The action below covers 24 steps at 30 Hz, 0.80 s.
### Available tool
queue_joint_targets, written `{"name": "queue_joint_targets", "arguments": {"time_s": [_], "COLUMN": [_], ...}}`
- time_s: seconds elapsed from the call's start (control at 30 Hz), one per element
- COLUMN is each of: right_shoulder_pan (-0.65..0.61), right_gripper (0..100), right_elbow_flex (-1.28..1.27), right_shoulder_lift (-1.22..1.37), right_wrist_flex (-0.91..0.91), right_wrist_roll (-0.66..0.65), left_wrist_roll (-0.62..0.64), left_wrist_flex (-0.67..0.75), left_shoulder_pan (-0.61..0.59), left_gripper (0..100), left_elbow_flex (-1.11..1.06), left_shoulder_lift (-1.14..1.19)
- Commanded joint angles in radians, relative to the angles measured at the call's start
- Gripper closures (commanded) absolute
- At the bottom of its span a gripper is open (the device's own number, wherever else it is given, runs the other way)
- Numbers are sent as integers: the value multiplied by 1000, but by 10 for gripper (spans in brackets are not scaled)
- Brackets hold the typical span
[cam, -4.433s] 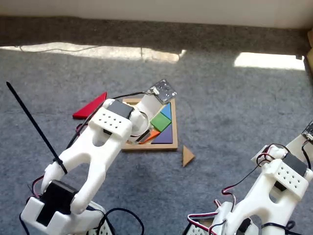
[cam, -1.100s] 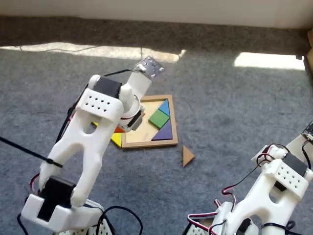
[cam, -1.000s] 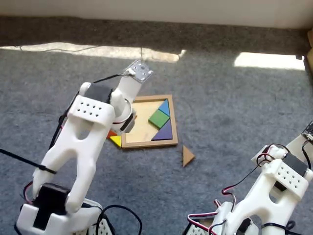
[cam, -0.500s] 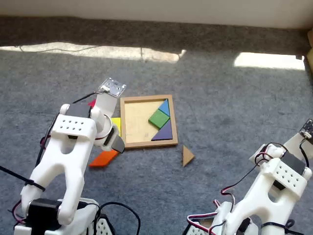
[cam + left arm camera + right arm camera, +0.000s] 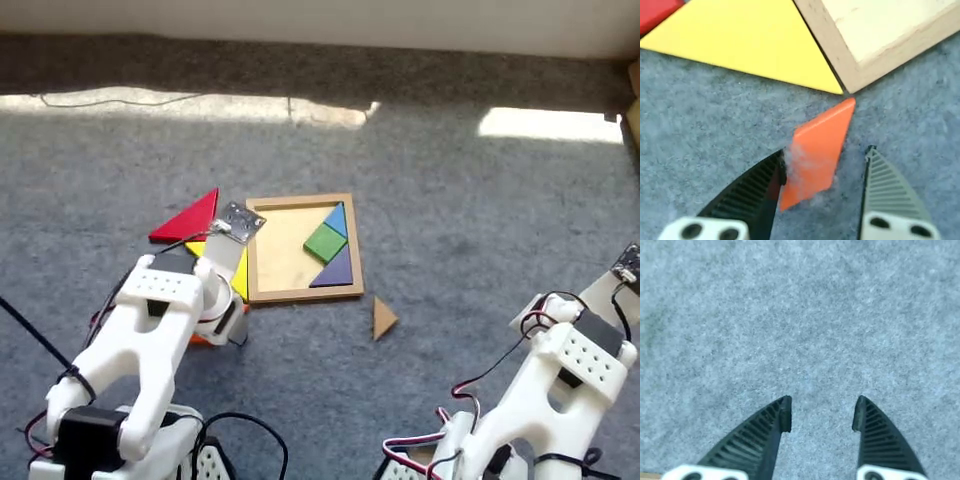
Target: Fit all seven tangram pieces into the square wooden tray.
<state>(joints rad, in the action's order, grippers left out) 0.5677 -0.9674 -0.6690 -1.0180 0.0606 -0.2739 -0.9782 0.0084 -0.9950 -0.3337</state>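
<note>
The square wooden tray (image 5: 300, 294) lies mid-carpet with a blue triangle (image 5: 338, 218), a green square (image 5: 326, 242) and a purple triangle (image 5: 336, 271) along its right side. Left of it lie a red triangle (image 5: 190, 218) and a yellow triangle (image 5: 237, 278). My left gripper (image 5: 826, 157) is open just off the tray's near-left corner (image 5: 880, 40), straddling an orange parallelogram (image 5: 817, 150) on the carpet. One finger (image 5: 760, 185) touches the piece and the other stands apart. A small plain wooden triangle (image 5: 383, 318) lies off the tray's near-right corner. My right gripper (image 5: 821, 415) is open over bare carpet.
The left arm (image 5: 160, 320) covers part of the yellow triangle and most of the orange piece (image 5: 198, 339). The right arm (image 5: 560, 385) sits at the near right, far from the tray. Grey carpet (image 5: 470, 230) stretches right of the tray.
The left arm pulled back from over the tray to its near-left side. The orange piece went from the tray out onto the carpet. The right arm barely moved.
</note>
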Motion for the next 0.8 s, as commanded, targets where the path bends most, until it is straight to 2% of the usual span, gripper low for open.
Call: {"name": "queue_joint_targets", "arguments": {"time_s": [0.0, 0.2, 0.3, 0.47, 0.57, 0.67, 0.77], "right_shoulder_pan": [-13, -13, -13, -13, -13, -13, -13], "right_gripper": [793, 793, 793, 793, 793, 793, 793], "right_elbow_flex": [4, 4, 4, 4, 4, 4, 4], "right_shoulder_lift": [-16, -16, -16, -16, -16, -16, -16], "right_wrist_flex": [18, 18, 18, 18, 18, 18, 18], "right_wrist_roll": [0, 0, 0, 0, 0, 0, 0], "left_wrist_roll": [-9, -9, -3, -3, -3, 11, 57], "left_wrist_flex": [46, 46, 43, -160, -238, -242, -173], "left_shoulder_pan": [25, 22, -8, -24, 22, 79, 101], "left_gripper": [762, 806, 789, 757, 758, 758, 758], "left_elbow_flex": [-25, -27, 4, 134, 140, 97, 38], "left_shoulder_lift": [-28, -28, -48, -127, -171, -182, -180]}}
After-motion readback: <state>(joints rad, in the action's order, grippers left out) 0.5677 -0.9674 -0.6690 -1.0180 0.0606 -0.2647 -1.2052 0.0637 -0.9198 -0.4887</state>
